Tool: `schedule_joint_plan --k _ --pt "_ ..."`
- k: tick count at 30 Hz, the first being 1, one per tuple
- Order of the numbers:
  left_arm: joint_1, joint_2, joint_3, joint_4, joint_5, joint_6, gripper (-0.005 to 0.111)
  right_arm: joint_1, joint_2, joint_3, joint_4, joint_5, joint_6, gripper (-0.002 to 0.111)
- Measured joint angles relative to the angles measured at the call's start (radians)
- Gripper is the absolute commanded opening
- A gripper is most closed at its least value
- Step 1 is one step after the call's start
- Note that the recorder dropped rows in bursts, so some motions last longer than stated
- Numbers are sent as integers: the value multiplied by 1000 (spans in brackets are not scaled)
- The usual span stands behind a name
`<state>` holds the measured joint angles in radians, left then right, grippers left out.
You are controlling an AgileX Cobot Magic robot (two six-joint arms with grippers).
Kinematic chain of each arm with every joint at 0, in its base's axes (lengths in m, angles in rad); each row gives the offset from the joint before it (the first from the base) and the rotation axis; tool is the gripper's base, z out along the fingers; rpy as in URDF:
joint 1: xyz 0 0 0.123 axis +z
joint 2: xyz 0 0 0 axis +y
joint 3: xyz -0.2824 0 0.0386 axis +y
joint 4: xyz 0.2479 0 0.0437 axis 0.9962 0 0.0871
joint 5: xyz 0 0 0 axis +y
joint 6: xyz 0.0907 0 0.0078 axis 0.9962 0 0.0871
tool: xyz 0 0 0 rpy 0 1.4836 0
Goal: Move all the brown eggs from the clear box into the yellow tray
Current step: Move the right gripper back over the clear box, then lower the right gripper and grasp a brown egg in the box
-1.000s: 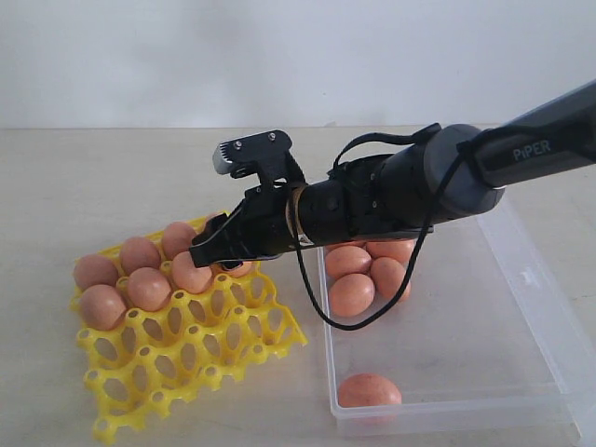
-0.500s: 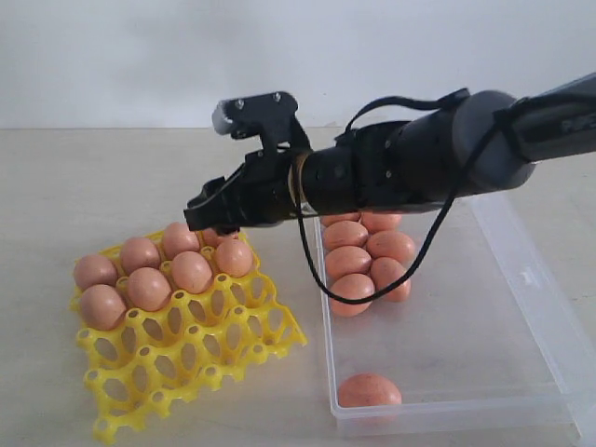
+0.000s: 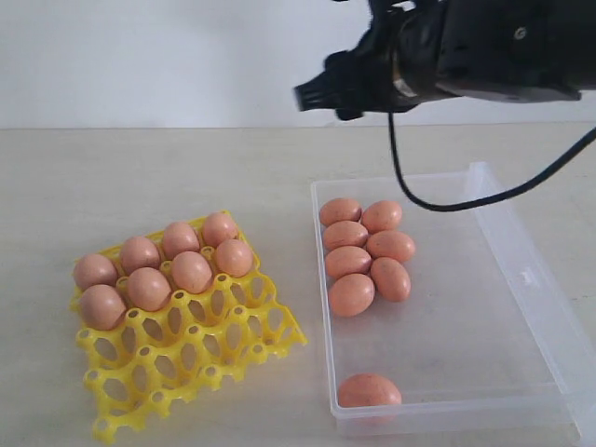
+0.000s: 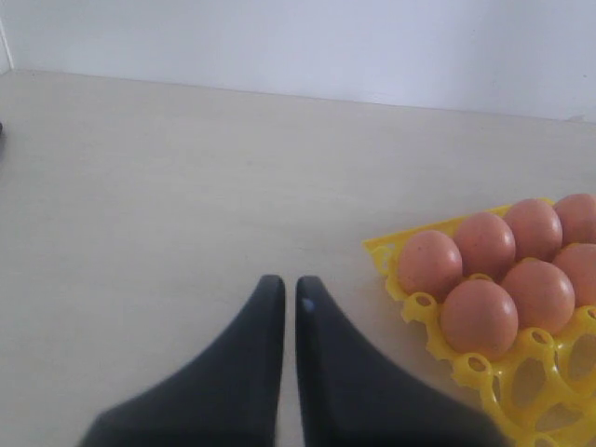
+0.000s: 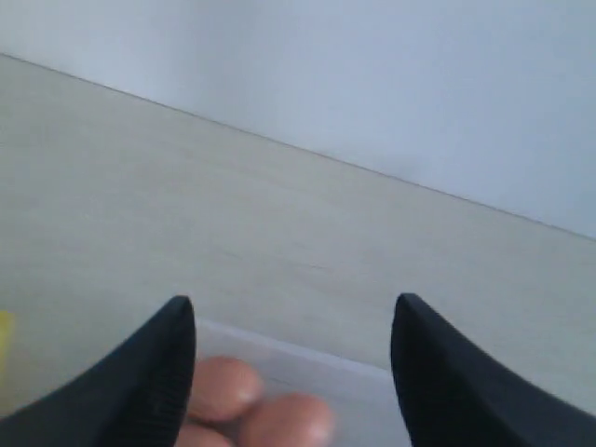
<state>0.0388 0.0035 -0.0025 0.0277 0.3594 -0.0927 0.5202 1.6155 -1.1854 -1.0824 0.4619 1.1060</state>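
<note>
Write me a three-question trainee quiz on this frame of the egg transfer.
1. How many eggs sit in the yellow tray?
2. True or false: the right gripper is open and holds nothing.
3. Where is the lone egg in the clear box? A) against the wall nearest the exterior camera, B) against the far wall, C) in the middle of the cluster.
Key: 1) eight. 2) true. 3) A.
</note>
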Motion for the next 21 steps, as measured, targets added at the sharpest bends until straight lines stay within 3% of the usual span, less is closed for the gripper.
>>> schedule_joint_plan --k 5,8,16,21 --pt "0 0 0 0 0 0 4 -2 -26 0 60 453 -298 54" --pt "0 0 0 0 0 0 4 -29 -22 0 177 602 -457 54" --pt "0 0 0 0 0 0 4 -210 21 0 802 615 -1049 54" --pt "0 0 0 0 0 0 4 -252 84 0 1038 541 -1213 54"
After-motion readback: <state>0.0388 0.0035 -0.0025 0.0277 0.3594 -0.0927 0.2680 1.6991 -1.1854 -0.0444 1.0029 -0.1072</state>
